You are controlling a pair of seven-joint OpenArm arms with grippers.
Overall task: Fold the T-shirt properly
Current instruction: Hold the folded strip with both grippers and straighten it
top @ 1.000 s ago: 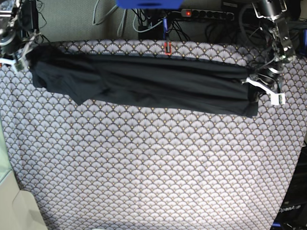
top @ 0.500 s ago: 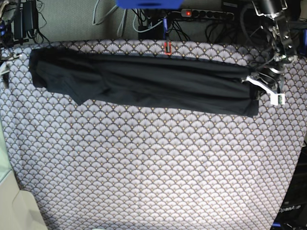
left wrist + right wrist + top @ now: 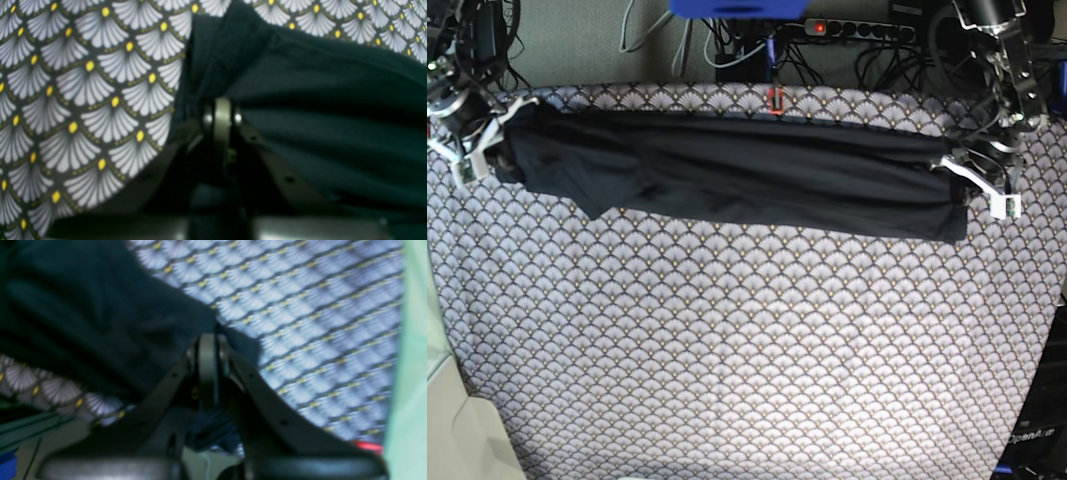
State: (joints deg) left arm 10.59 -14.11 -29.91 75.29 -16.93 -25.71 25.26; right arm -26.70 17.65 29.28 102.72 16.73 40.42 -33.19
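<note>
A: How far are we with the T-shirt [image 3: 727, 175]?

B: We have it folded into a long dark band across the far part of the surface [image 3: 747, 350]; the crosswise folds are left, we judge.

A: And our tools?

B: The left tool [image 3: 222, 110] is clamped on one end, the right tool [image 3: 207, 350] is empty above the other; the cloth looks soft, matte, slightly rumpled
</note>
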